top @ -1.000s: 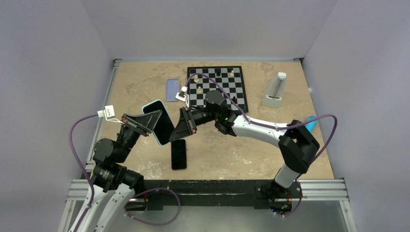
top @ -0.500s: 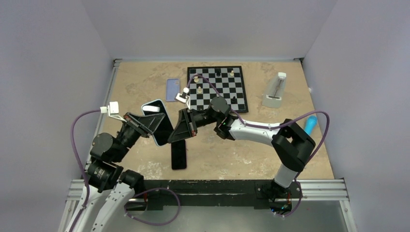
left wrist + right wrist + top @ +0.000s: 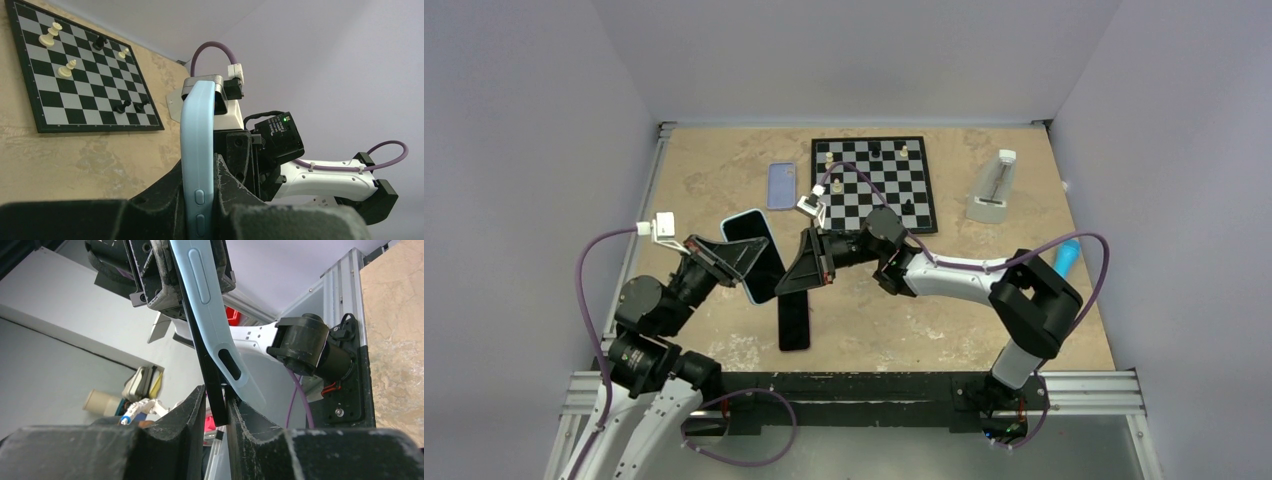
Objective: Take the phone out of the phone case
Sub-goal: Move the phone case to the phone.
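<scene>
The phone case (image 3: 196, 150), pale blue, is held in the air over the left half of the tabletop (image 3: 724, 170), about midway between the near and far edges. It lies roughly flat between the two arms. The left jaws are closed narrowly on its side, pinching the blue rim by the side buttons. The phone (image 3: 215, 400) is a black slab sitting in the case. Its lower edge stands a little clear of the blue rim, and the right jaws are clamped thinly on that black edge.

A second black phone (image 3: 793, 320) lies flat just below them, toward the near edge. A lilac rectangular slab (image 3: 780, 185) lies just left of the chessboard (image 3: 874, 182) at the far edge. A metronome (image 3: 993, 190) stands near the far right corner.
</scene>
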Available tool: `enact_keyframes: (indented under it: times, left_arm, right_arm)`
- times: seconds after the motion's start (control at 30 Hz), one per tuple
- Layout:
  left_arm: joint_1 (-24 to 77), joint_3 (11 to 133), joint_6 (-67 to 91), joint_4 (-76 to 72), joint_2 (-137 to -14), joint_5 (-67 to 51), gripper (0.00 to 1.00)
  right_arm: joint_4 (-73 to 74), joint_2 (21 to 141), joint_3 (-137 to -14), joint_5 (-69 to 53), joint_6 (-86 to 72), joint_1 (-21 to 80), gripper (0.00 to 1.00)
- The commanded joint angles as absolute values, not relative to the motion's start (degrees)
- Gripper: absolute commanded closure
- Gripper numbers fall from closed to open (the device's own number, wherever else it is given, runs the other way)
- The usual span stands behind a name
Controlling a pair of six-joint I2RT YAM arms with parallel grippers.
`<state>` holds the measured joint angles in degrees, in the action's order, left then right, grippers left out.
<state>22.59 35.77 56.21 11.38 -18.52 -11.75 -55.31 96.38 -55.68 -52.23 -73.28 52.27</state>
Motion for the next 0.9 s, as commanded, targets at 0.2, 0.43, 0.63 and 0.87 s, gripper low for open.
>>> enact_keyframes:
  times: [0.2,0.43,0.63,0.87]
  left_arm:
    - [24.7,34.5,61.5,9.3,-14.2,-23.1,1.00]
    - [24.8,31.2,64.8,1.3,-17.2,-25.2,1.00]
    - [24.8,30.7,64.3,-2.9,-20.3,-28.3,1.00]
    - [24.8,30.5,61.2,1.0,-20.2,-29.5,1.00]
  right_arm:
    - [-55.0,94.0,-57.0,-39.4,-71.8,46.8,0.71]
    - [-56.2,96.9,-61.8,-40.4,-73.1,50.6,0.71]
    - [-57.7,98.0,-63.9,-41.1,-75.3,50.7,0.73]
    - [-63.9,100.2,-65.9,-42.8,-81.0,50.8,1.00]
